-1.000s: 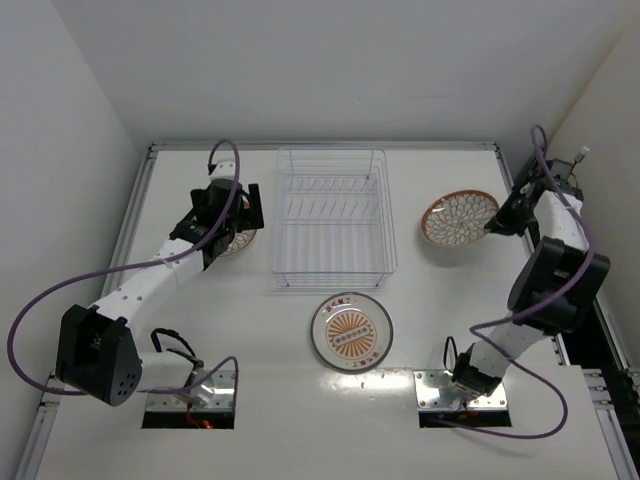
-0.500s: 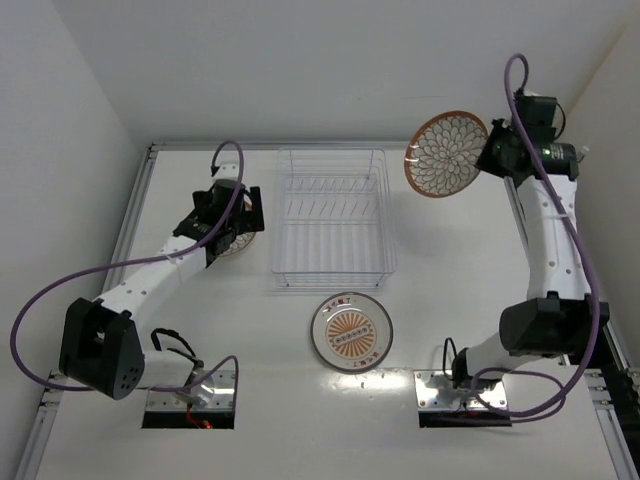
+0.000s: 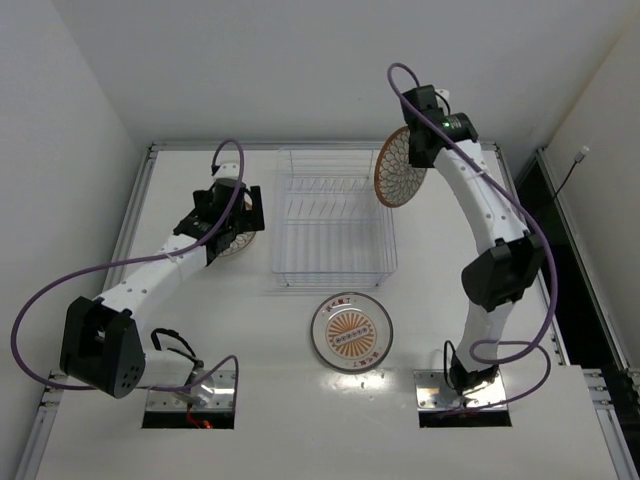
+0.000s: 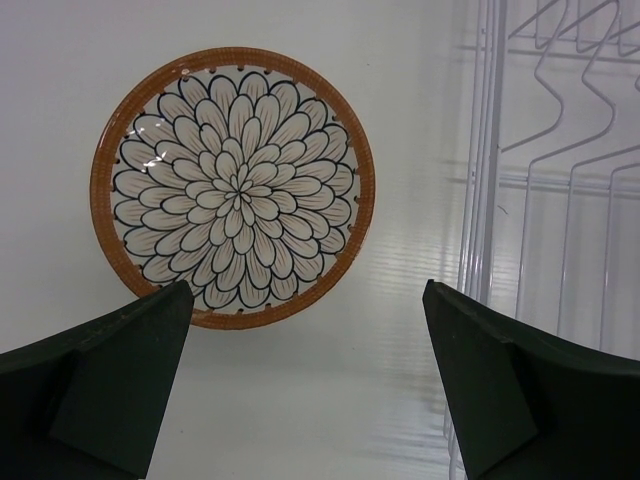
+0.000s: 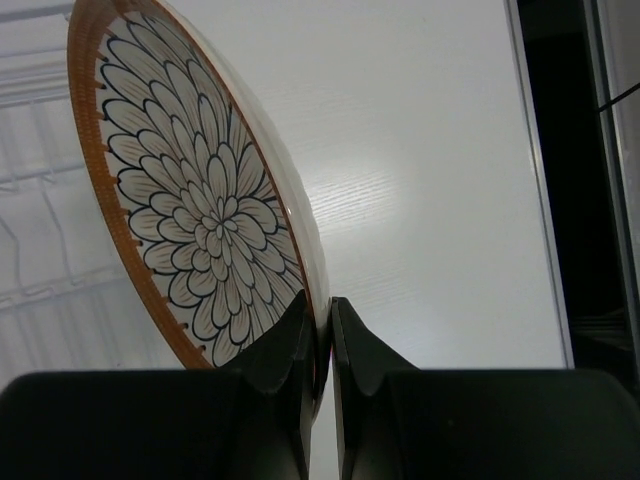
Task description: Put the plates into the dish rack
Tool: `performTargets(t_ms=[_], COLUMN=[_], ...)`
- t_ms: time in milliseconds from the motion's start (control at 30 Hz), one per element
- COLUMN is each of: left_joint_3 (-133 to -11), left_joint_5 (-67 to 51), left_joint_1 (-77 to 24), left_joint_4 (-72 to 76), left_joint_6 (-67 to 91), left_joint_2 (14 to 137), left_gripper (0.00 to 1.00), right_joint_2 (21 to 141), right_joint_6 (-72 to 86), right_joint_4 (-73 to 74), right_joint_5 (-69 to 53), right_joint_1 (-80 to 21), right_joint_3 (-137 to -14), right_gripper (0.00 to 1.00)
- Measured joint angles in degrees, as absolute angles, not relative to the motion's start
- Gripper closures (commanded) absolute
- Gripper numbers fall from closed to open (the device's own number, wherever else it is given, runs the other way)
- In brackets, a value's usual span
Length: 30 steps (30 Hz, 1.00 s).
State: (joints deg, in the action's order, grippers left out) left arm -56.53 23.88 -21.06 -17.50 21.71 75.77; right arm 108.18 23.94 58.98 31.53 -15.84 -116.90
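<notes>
My right gripper (image 3: 418,150) (image 5: 322,305) is shut on the rim of a plate (image 3: 397,167) (image 5: 190,200) with a white petal pattern and an orange rim. It holds the plate on edge in the air over the far right corner of the wire dish rack (image 3: 331,283). My left gripper (image 3: 233,214) (image 4: 307,290) is open and hovers over a like plate (image 4: 232,186) lying flat left of the rack, mostly hidden in the top view. A third plate (image 3: 351,331), with an orange sunburst, lies flat in front of the rack.
The rack's wires (image 4: 560,180) stand close on the right of my left gripper, and they also show at the left of the right wrist view (image 5: 40,250). The table's raised back edge (image 3: 320,146) runs just behind the rack. A dark gap (image 3: 570,190) borders the table's right side.
My right arm has lifted its plate off the table at the right, swung it left to the rack's far right corner and turned it on edge. My left arm has barely moved.
</notes>
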Motion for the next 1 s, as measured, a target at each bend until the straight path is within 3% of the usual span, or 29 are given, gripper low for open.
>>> performTargets(t_ms=[367, 1000], left_joint_3=[-56.53, -56.53], left_joint_5=[23.79, 23.79], left_joint_1=[-21.04, -21.04], left_joint_4=[-17.58, -17.61], left_joint_6=[21.71, 21.71], left_joint_2=[75.77, 75.77], left_gripper=[0.0, 0.0], right_joint_2=[116.38, 123.33], right_joint_6=[22.68, 22.48], right_joint_4=[61.25, 61.54], right_joint_5=[44.47, 55.48], right_joint_1=[-23.4, -29.26], right_joint_3=[-126.1, -128.53], right_gripper=[1.0, 1.0])
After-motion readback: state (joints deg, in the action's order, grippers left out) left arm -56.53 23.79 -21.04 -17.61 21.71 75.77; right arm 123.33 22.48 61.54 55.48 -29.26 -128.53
